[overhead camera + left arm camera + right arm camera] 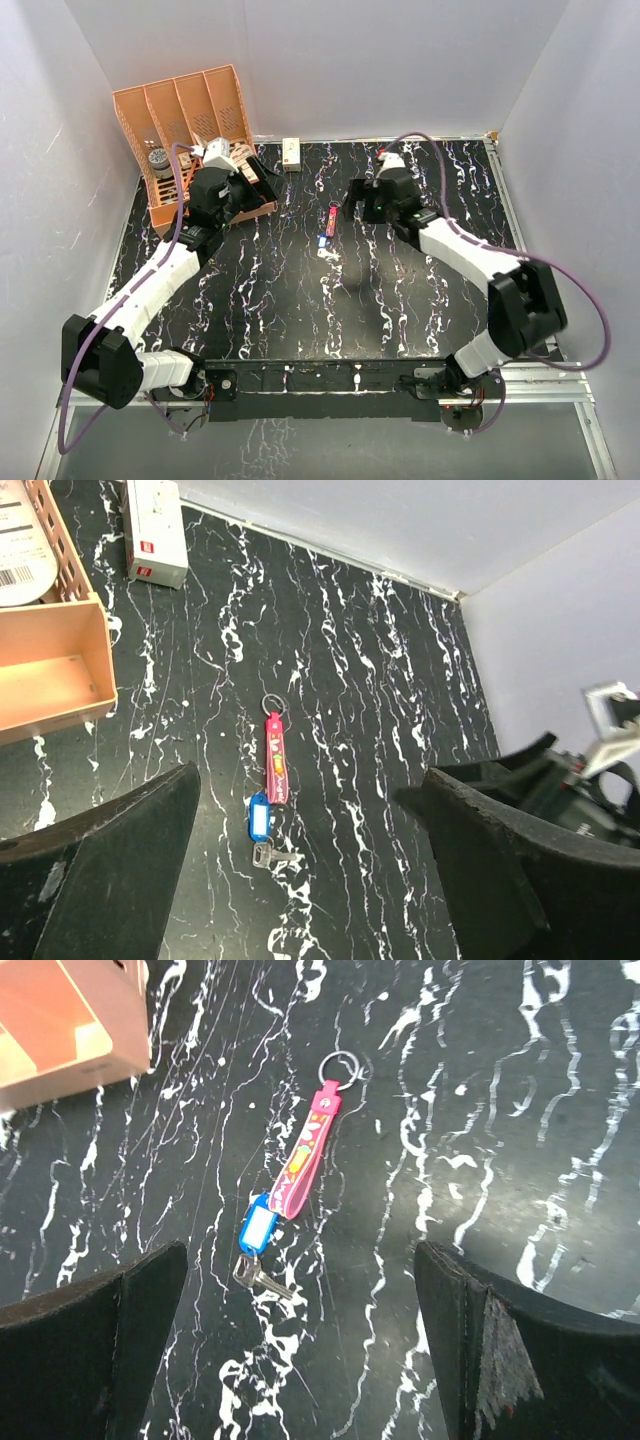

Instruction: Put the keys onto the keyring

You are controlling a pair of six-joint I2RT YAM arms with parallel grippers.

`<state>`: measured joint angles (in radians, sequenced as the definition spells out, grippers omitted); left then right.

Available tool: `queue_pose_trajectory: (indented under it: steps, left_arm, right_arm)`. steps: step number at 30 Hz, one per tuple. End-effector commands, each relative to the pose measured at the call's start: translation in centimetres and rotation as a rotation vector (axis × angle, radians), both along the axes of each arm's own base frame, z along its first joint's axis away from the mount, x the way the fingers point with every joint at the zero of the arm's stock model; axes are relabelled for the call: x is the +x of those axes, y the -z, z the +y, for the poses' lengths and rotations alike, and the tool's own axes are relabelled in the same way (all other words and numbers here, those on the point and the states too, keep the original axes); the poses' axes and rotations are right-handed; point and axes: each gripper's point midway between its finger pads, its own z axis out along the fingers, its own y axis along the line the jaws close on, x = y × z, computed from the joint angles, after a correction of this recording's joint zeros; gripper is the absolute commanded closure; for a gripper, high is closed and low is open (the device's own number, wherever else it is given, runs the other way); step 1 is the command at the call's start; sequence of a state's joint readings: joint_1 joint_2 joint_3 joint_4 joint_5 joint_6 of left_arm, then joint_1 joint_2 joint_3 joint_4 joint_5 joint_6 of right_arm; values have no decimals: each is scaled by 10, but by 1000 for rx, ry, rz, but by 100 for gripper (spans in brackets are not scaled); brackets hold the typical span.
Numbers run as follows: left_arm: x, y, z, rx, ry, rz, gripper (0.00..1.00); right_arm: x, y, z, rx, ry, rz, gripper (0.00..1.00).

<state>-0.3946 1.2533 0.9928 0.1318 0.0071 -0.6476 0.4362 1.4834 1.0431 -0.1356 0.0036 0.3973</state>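
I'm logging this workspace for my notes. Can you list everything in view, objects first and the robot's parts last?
table: one, black with white veining, under everything
keyring: one, pink strap with a metal ring, middle of the table
key tag: one, blue, at the strap's near end
silver key: one, pale metal, right beside the blue tag
white box: one, white with a red mark, by the back wall
rack: one, orange, back left corner, a few items inside
left end effector: one, black, open, by the rack
right end effector: one, black, open, right of the keyring
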Motion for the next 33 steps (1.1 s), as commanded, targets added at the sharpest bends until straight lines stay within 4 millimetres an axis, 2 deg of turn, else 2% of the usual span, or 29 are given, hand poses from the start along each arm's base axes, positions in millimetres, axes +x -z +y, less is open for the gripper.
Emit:
queue_pose_trajectory:
  steps: [1,5,6,11,17,22,33]
  left_arm:
    - [-12,4,-2,28,37,9,10]
    - [-21,6,2,49,34,4,12]
    - [-22,7,3,55,33,4,12]
    - [-29,9,8,74,32,9,12]
    - [-31,11,8,77,39,6,12]
    - [-32,10,7,67,43,-5,11]
    - [-32,14,11,83,31,-3,11]
  right_arm:
    - [23,-2,31,-44,-6,-32,5]
    - [36,21,48,-81,9,19,9]
    - [40,39,51,-102,14,50,9]
    - [50,64,66,-135,25,102,14]
    - [59,81,81,-174,39,125,21]
    - [59,90,88,-190,39,142,29]
    - [52,112,86,-221,54,196,38]
